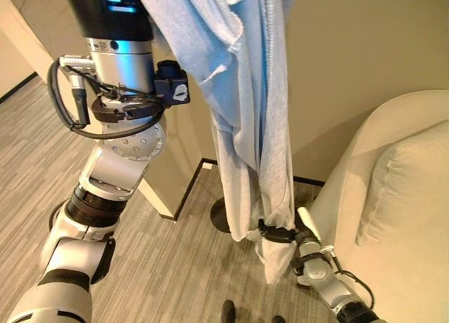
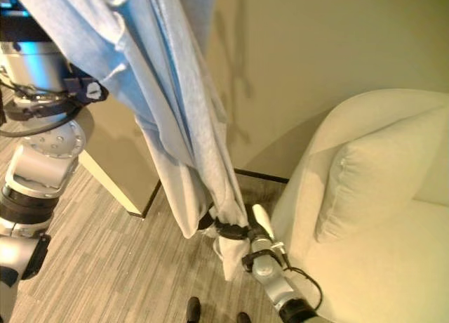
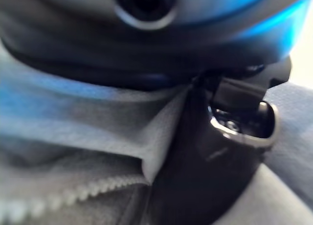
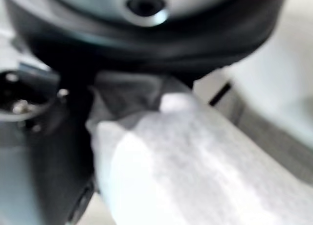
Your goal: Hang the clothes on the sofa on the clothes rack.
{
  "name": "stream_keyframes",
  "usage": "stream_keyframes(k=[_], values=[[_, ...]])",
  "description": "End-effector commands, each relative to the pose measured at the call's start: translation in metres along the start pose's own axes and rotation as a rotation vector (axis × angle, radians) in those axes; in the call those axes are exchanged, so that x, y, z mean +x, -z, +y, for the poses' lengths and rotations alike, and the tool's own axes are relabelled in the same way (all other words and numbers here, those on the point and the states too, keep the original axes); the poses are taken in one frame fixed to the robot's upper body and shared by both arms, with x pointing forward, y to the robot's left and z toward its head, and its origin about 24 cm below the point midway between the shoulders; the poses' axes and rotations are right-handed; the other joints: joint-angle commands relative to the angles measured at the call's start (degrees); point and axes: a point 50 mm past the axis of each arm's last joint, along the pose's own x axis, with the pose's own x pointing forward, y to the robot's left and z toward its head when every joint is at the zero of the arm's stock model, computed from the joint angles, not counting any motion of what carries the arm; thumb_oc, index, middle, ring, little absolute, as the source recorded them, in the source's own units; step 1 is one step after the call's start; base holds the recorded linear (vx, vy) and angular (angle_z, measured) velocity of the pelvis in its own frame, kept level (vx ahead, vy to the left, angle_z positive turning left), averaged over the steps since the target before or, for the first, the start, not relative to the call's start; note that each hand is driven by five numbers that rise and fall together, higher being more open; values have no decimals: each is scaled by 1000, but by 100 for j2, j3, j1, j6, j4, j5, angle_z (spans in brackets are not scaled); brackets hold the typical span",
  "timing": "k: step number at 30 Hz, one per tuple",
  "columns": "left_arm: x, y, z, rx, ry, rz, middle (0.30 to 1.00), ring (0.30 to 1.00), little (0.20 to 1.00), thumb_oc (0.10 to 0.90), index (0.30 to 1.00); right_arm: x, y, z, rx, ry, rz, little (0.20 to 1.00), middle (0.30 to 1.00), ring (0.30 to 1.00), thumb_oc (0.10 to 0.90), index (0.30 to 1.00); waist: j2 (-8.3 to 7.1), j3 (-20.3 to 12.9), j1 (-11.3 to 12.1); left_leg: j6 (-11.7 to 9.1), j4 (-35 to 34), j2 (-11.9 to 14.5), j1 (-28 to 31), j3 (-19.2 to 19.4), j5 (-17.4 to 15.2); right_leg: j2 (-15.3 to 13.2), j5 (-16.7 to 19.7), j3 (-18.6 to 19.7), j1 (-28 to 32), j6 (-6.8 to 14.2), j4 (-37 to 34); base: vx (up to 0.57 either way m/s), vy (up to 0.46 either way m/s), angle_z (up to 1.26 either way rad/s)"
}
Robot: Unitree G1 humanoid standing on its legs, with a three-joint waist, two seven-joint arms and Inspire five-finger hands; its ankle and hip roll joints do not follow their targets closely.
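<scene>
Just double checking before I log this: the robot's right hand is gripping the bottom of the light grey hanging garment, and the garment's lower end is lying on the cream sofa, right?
Not quite. The right hand does grip the bottom of the light grey garment, but its lower end hangs over the wood-pattern floor, beside the cream sofa, not on it. The right eye view shows this.

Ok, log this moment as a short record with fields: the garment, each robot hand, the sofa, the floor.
garment: pale grey-blue garment hanging in long folds, raised high, off the sofa
left robot hand: up at the garment's top; thumb pressed against the cloth, fingers not readable
right robot hand: right robot hand low down, curled round the garment's bunched lower end
sofa: cream sofa on the robot's right, with a cushion on it
floor: grey wood-look floor; a dark round base stands behind the garment
</scene>
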Motion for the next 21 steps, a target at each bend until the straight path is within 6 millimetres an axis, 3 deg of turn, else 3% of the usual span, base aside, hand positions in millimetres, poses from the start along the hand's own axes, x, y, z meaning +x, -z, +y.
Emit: stream_keyframes(k=[1,7,9,12,13,19,21], values=[[27,-6,27,39,-205,-98,300,300,300,400,300,16,-34,-37,-12,246,-179,300,300,300,400,300,-21,-688,153,-10,35,235,514,302,-1125,28,290,-144,-291,179,208,15,10,-18],[21,-2,55,173,-235,-94,300,300,300,400,300,11,-41,-109,-196,556,-248,300,300,300,400,300,-189,-793,140,-3,35,283,575,358,-1183,60,401,-94,-287,214,235,14,24,-10],[16,-1,69,247,-262,-95,300,300,300,400,300,4,-57,-148,-282,748,-317,300,300,300,400,300,-254,-836,141,14,36,290,602,363,-1205,70,448,-71,-292,236,266,18,49,-5],[14,-2,77,300,-278,-102,300,300,300,400,300,-2,-67,-165,-324,840,-358,300,300,300,400,300,-287,-870,147,28,38,293,626,380,-1225,79,475,-47,-289,249,292,15,34,-5],[12,-5,87,417,-287,-138,300,300,300,400,300,-12,-90,-194,-375,993,-448,300,300,300,400,300,-345,-912,139,43,40,301,654,402,-1250,95,551,-11,-303,282,352,24,62,-1],[13,-6,105,659,-237,-193,300,300,300,400,300,-27,-127,-231,-442,1143,-593,300,300,300,400,300,-430,-976,135,73,38,319,758,465,-1361,132,587,71,-294,317,493,29,47,-11],[14,5,107,735,-173,-152,300,300,300,400,300,-26,-136,-246,-483,1151,-610,300,300,300,400,300,-427,-914,99,108,46,349,816,447,-1358,224,568,99,-422,301,967,-7,66,-7]])
